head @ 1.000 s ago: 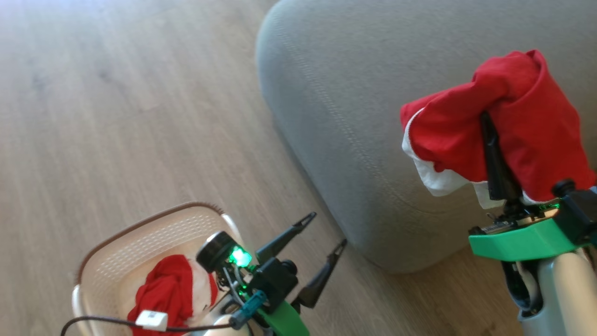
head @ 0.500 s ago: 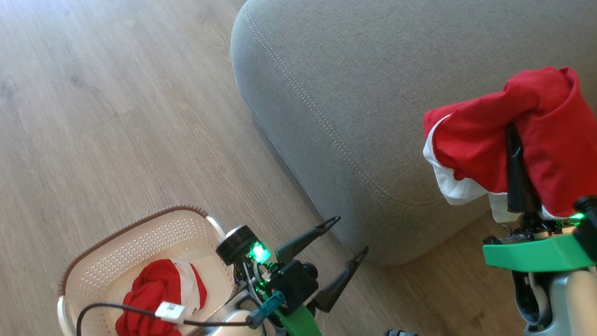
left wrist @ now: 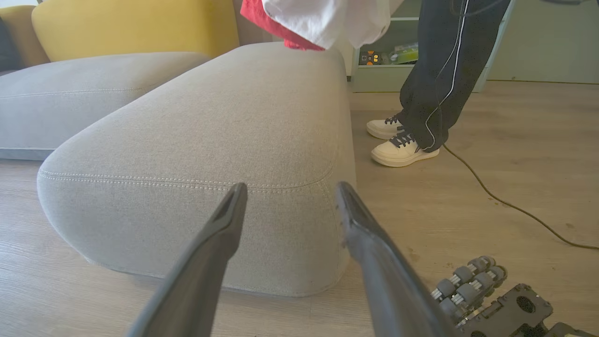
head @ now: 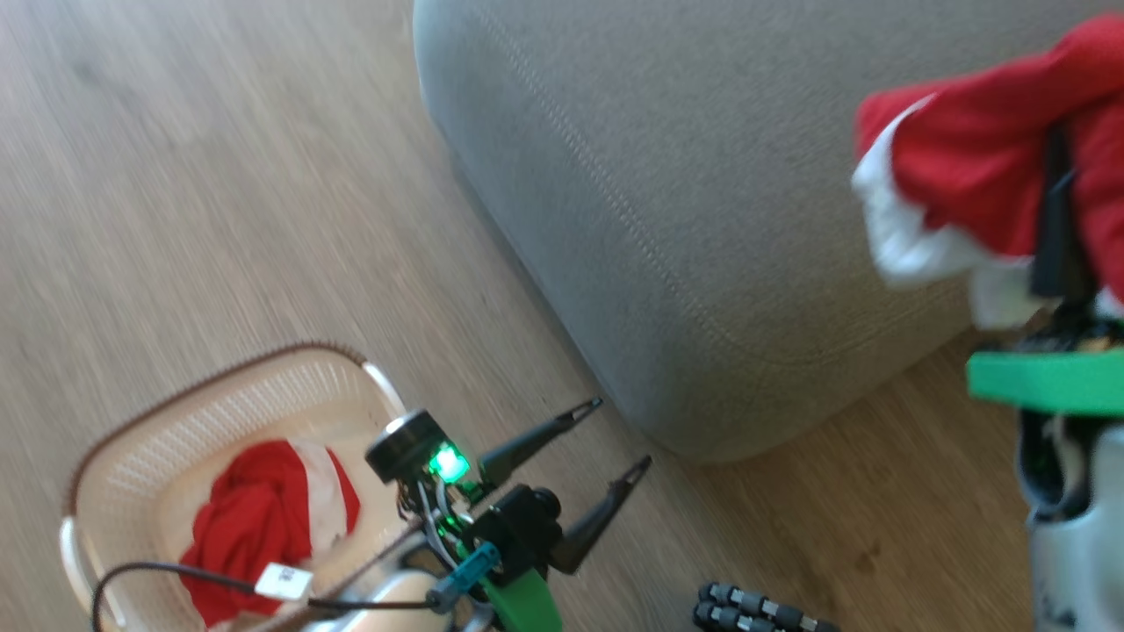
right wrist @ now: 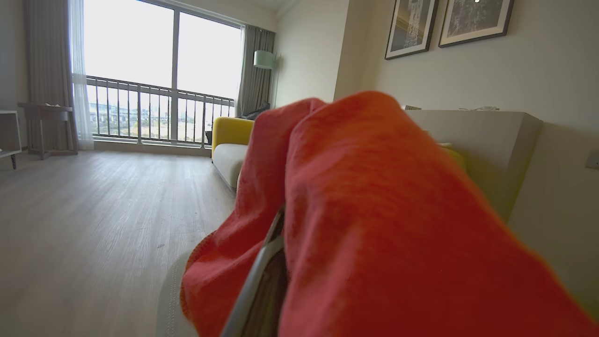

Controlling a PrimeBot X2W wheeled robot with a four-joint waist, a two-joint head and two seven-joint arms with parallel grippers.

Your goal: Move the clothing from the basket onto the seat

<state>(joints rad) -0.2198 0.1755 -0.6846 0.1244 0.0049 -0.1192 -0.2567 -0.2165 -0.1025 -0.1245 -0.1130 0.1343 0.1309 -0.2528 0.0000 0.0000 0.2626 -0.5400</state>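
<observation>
Right gripper (head: 1058, 175), upper right, clamps the first garment (head: 966, 167) above the seat (head: 659, 219). Left gripper (head: 619, 433), lower centre, fingers wide, empty. Second garment (head: 255, 518) lies in the basket (head: 219, 386), lower left. It looks soft, light and limp: pinch a bunched fold.

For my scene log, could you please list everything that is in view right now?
floor: 1, light wood, underneath
seat: 1, grey, on the floor
basket: 1, cream with brown rim, on the floor apart from the seat
held garment: 1, red with white trim, raised over the seat
second garment: 1, red and white, bunched in the basket
back cushion: 1, yellow, beyond the seat
framed pictures: 2, dark frames, on the wall
cable: 1, dark, across the floor
person's legs: 2, dark trousers and cream shoes, beyond the seat
left gripper: 1, dark, open and empty, near the seat's corner
right gripper: 1, dark, shut on the held garment
</observation>
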